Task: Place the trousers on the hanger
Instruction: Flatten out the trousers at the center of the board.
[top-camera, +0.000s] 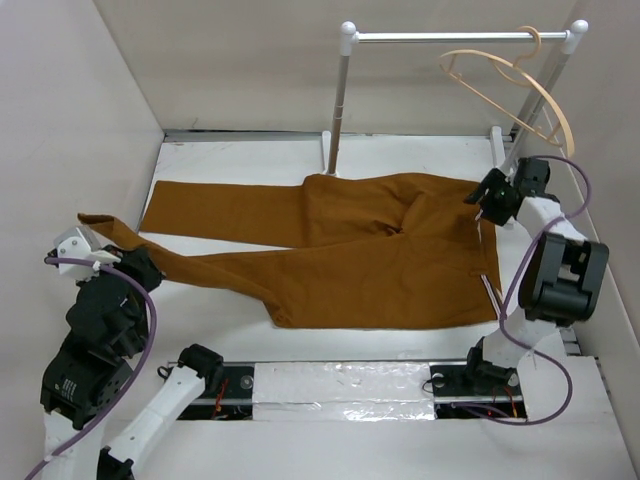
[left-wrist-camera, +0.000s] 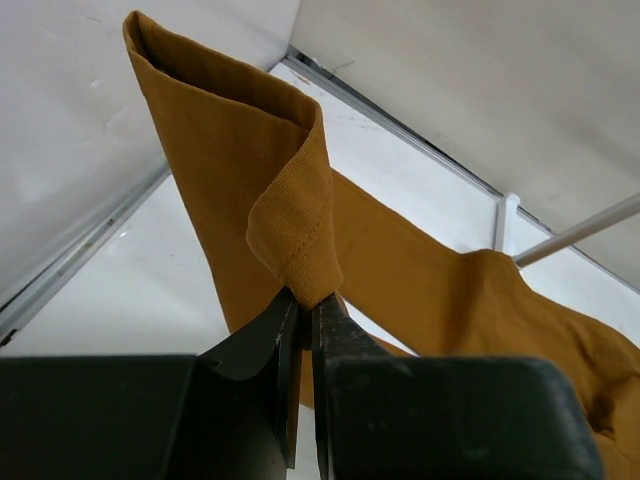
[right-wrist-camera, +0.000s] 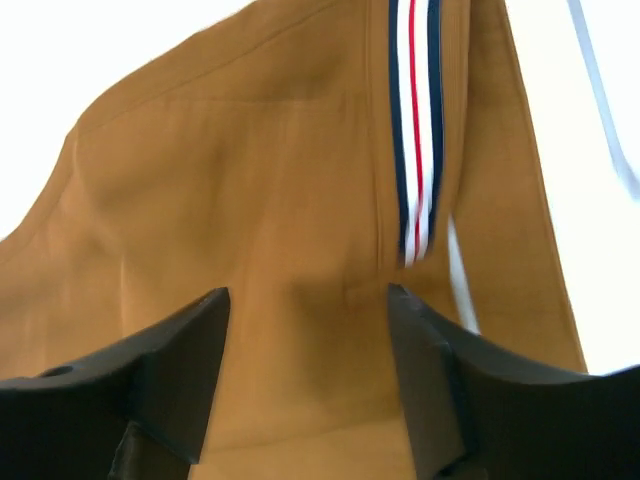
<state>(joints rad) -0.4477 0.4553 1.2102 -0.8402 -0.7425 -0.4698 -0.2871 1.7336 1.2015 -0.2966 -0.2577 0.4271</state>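
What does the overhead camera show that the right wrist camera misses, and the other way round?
Only the overhead view shows the hanger hooked on the rail stand, the trousers spread out with both legs over the table, and the left claw at one leg end. Only the right wrist view shows the navy, white and red striped band on the cloth close up, and the right claw open over it. Both show the rust-brown trousers.
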